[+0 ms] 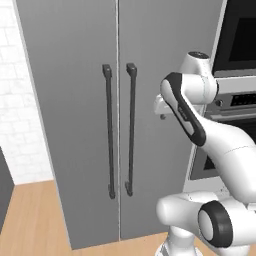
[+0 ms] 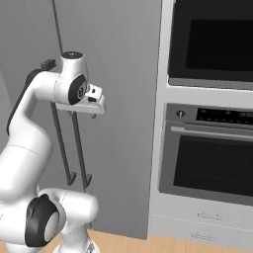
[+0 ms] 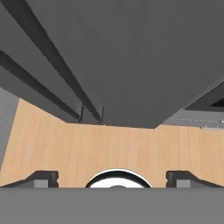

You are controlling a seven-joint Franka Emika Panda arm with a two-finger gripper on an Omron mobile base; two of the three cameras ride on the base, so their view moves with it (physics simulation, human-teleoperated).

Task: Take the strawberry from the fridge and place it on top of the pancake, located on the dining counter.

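- Nearest the hand camera are my two dark fingertips (image 3: pixel 41 178). They rise far apart at the bottom of that view, so my gripper (image 3: pixel 112 180) stands wide with nothing between the tips.
- Past the tips lies the light-wood floor (image 3: pixel 131 144), and above it the grey front of the fridge (image 3: pixel 131 57).
- The fridge (image 1: pixel 75 100) is tall and grey, with both doors shut, so its inside is hidden from me.
- Its two long dark bar handles (image 1: pixel 109 130) hang side by side along the seam between the doors. In the hand view they run slantwise as dark bars (image 3: pixel 52 74) ending in small hooked feet just above the floor.
- From the right base view my arm covers much of the handles (image 2: pixel 79 148), leaving their lower ends plain.
- My hand (image 1: pixel 162 106) hangs in front of the right-hand door, near the handles but apart from them, at about the height of their upper half. From the left base view my own forearm hides the fingers.
- In the right base view the hand (image 2: pixel 89 104) shows as a white block against the grey door, its fingers too small to make out.
- To the right of the fridge stands a built-in oven (image 2: pixel 207 153) with a dark glass door. A second dark-fronted oven (image 2: pixel 212 39) above it is cut off at the top edge.
- To the left of the fridge is a white brick wall (image 1: pixel 15 100).
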